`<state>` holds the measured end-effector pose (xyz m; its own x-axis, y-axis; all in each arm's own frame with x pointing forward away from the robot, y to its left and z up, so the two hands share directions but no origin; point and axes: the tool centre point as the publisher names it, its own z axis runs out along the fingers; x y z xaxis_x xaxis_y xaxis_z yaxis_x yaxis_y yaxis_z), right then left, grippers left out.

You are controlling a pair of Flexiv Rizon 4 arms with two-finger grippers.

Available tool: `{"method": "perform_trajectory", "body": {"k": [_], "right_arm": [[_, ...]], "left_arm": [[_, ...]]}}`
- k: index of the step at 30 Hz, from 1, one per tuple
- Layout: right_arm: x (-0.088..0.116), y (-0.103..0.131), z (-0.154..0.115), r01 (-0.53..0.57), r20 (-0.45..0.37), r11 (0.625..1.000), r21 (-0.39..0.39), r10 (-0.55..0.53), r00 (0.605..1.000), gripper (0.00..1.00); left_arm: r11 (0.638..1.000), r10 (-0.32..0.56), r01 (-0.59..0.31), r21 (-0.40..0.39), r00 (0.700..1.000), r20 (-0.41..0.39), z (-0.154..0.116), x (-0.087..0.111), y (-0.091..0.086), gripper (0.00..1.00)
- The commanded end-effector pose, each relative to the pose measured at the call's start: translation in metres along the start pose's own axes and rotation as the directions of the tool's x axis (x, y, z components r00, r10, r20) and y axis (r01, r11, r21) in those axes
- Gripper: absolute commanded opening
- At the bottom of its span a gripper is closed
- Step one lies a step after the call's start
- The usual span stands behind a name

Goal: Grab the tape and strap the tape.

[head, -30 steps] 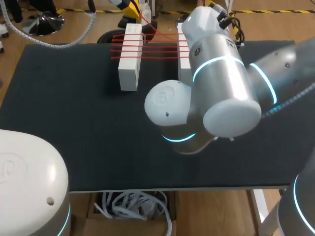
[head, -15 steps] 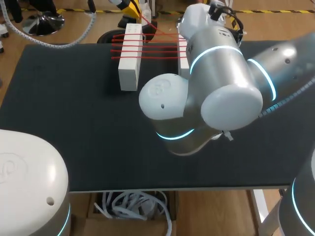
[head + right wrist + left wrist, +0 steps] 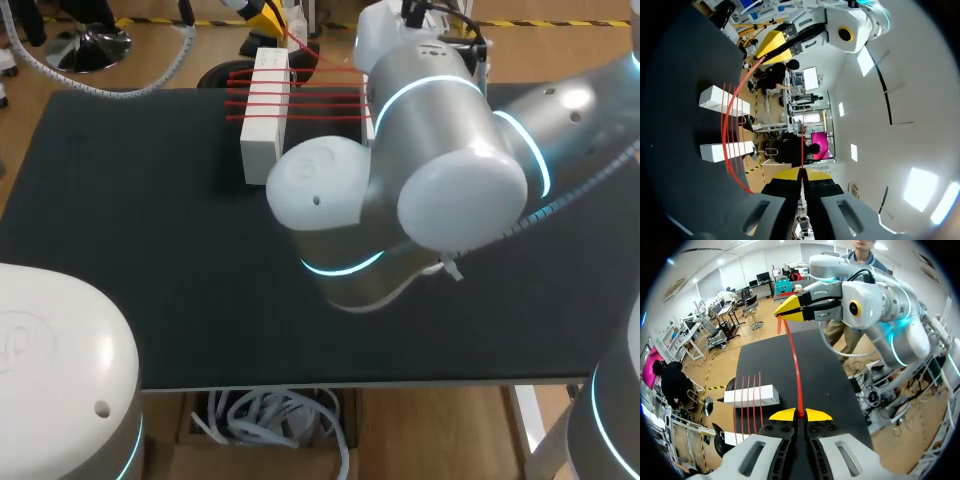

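Two white blocks stand at the table's far side, the left block [image 3: 262, 120] in full sight, the right one [image 3: 367, 108] mostly behind my right arm [image 3: 420, 180]. Several strands of red tape [image 3: 300, 100] run across both. My left gripper [image 3: 800, 415] is shut on the tape [image 3: 796, 370], which runs ahead to my right gripper [image 3: 790, 310], also shut on it. In the head view the left gripper [image 3: 267, 17] hangs beyond the blocks. From the right wrist, its own gripper [image 3: 802, 174] pinches the thin tape [image 3: 803, 140]; both blocks [image 3: 722, 100] [image 3: 720, 151] lie beside it.
The black table top [image 3: 120, 220] stretches bare to the left and front of the blocks. My right arm's elbow [image 3: 320, 190] and forearm hang low over the table's middle, close to the left block.
My right arm has swung left and toward the far side, its elbow now nearer the left block. The left gripper and the strands on the blocks look unchanged.
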<state>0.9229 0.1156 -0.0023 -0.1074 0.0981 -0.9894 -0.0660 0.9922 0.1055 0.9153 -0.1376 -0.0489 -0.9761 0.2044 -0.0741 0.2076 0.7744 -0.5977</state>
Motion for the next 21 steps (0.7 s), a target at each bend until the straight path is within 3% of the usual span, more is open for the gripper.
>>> {"method": "perform_trajectory", "body": {"k": [1, 21], "right_arm": [[-0.005, 0.007, -0.003, 0.042, 0.009, 0.999, 0.010, -0.042, 0.999, 0.00], [0.015, 0.036, -0.007, 0.127, -0.009, 0.992, 0.003, -0.127, 0.992, 0.00]], "left_arm": [[1.000, -0.001, 0.001, -0.003, 1.000, 0.000, -0.001, 0.001, 0.000, 0.00], [1.000, -0.001, 0.001, -0.003, 1.000, 0.000, -0.001, 0.001, 0.000, 0.00]]}}
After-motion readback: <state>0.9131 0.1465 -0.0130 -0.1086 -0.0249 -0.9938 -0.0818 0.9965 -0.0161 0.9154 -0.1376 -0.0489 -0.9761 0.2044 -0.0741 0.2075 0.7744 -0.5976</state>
